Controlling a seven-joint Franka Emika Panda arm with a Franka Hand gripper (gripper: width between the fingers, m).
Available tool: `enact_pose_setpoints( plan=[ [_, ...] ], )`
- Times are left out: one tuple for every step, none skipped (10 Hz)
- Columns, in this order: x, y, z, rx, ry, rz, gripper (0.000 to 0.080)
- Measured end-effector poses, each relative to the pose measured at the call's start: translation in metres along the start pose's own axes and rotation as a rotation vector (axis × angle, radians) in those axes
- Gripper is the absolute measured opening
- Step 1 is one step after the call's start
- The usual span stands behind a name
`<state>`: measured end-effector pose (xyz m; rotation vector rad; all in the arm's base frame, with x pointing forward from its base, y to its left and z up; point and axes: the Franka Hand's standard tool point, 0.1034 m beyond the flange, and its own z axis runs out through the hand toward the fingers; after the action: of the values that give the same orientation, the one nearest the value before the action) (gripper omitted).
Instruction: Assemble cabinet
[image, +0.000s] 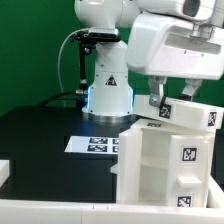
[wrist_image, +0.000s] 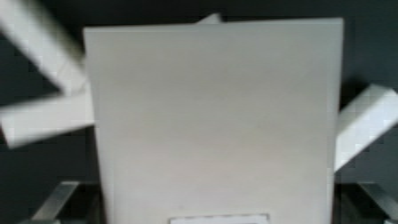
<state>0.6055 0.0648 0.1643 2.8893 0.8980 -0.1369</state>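
Cabinet: big white box (image: 165, 165) sits just behind the front rail, lower right of the exterior view, standing upright on the table. You can see shelf-like openings on its front and black-and-white square tags on its right-hand face.

Front rail: a white bar (image: 50, 212) runs along the bottom edge of the exterior view, in front of the cabinet, and a short white block (image: 4, 172) pokes in at the far left edge.

Table: black surface (image: 40, 135), green backdrop behind it.

Marker board: flat white sheet with tags (image: 97, 144) lying on the table just left of the cabinet's top, in front of the robot base.

Robot base: white pedestal (image: 108, 85) behind the marker board, lit bluish near its foot, with a black cable looping off its left side.

Top panel: a white slab with tags (image: 190, 114) sits tilted across the top of the cabinet, right under the gripper.

Gripper: hangs from the white wrist (image: 172, 98) at the upper right, fingers down at the tilted panel. They're clamped on it.

Wrist view: mostly filled by one pale flat panel (wrist_image: 214, 125); grey fingertips (wrist_image: 54, 203) show at either side of its lower end. White bars (wrist_image: 50, 118) lie on the dark table beyond it on both sides.
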Motion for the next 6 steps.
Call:
enact_pose_setpoints(
  plan=[
    [0.0015, 0.0008, -0.0009, 0.026, -0.032, 0.099, 0.0554],
    [0.0035, 0.0024, -0.0014, 0.019, -0.026, 0.168, 0.0554],
    [0.0035, 0.0021, -0.0014, 0.019, -0.026, 0.213, 0.0554],
    [0.0039, 0.0016, -0.0016, 0.018, -0.027, 0.307, 0.0554],
    [0.0041, 0.0013, -0.0017, 0.017, -0.027, 0.370, 0.0554],
    [0.0040, 0.0013, -0.0015, 0.018, -0.027, 0.406, 0.0555]
  ],
)
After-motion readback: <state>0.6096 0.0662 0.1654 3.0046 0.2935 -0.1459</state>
